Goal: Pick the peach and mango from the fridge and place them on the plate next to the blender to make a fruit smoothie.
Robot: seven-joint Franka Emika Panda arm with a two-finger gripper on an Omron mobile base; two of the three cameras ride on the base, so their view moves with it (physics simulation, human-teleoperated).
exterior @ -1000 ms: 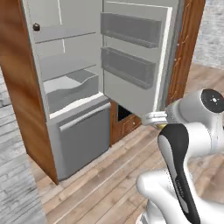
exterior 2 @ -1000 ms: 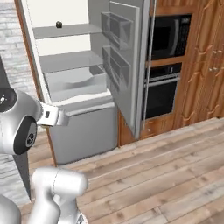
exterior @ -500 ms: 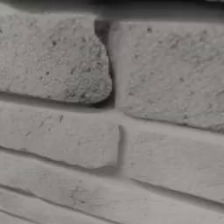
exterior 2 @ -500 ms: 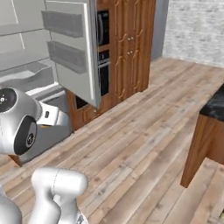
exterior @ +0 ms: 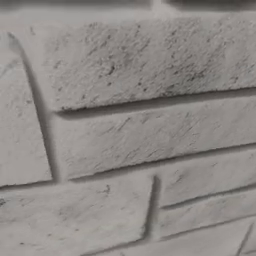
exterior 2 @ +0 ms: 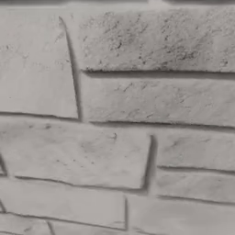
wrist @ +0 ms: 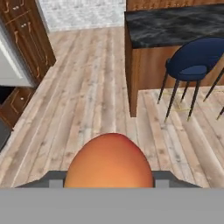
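In the hand view my gripper (wrist: 109, 178) is shut on the peach (wrist: 109, 162), a reddish-orange rounded fruit that bulges up between the two dark fingertips (wrist: 56, 178). It hangs above a wooden floor, facing a kitchen island. The mango, the plate and the blender are out of view. A pale grey-white panel (wrist: 11, 65) at the left edge may belong to the fridge; I cannot tell.
A grey brick wall (exterior: 128, 128) stands very close in the left base view, and the same wall (exterior 2: 117, 117) in the right base view. Ahead of the hand are a dark marble island counter (wrist: 175, 24), a blue chair (wrist: 194, 61), brown wooden cabinets (wrist: 26, 35) at left and open plank floor (wrist: 87, 87).
The base has turned: both base views swung away from the open fridge and wooden cabinets to a close grey brick wall. The grip has not changed.
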